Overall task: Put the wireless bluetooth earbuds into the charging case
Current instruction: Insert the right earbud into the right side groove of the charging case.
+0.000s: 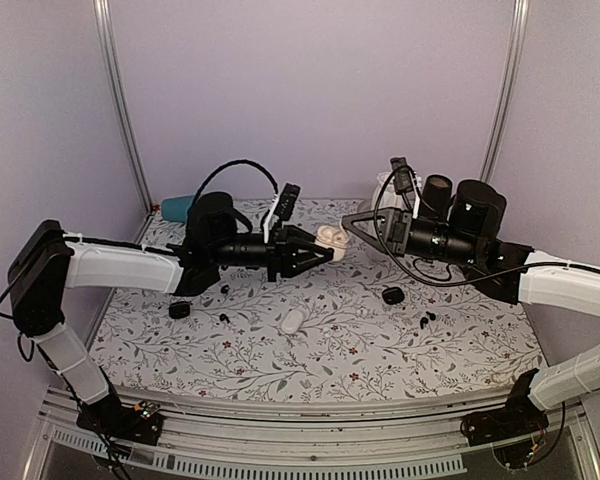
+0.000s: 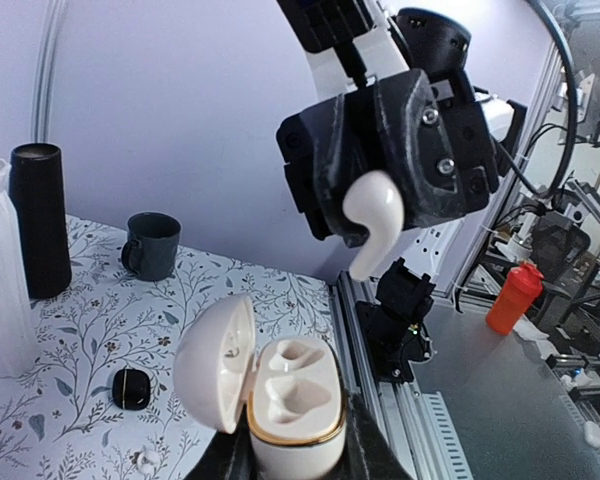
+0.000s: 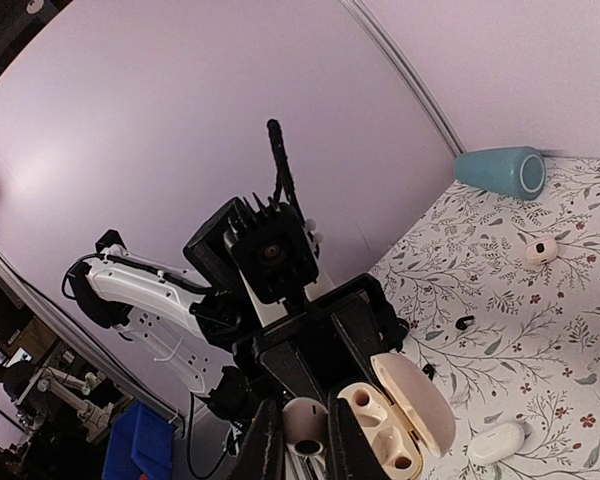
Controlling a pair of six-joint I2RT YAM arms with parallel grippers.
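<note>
My left gripper (image 1: 320, 247) is shut on a cream charging case (image 2: 292, 400), held upright above the table. Its lid (image 2: 215, 360) is swung open and both sockets are empty. My right gripper (image 1: 352, 222) is shut on a cream earbud (image 2: 375, 215), which hangs just above and slightly right of the open case without touching it. In the right wrist view the earbud (image 3: 305, 422) sits between my fingers beside the case (image 3: 388, 432). Tiny black earbuds (image 1: 225, 289) (image 1: 427, 318) lie loose on the floral table.
Two black cases (image 1: 179, 310) (image 1: 392, 295) and a closed white case (image 1: 292, 321) lie on the table. A teal cup (image 1: 177, 208) lies at the back left. A dark mug (image 2: 152, 245), a black cylinder (image 2: 40, 220) and a white vase (image 2: 0, 270) stand at the back right.
</note>
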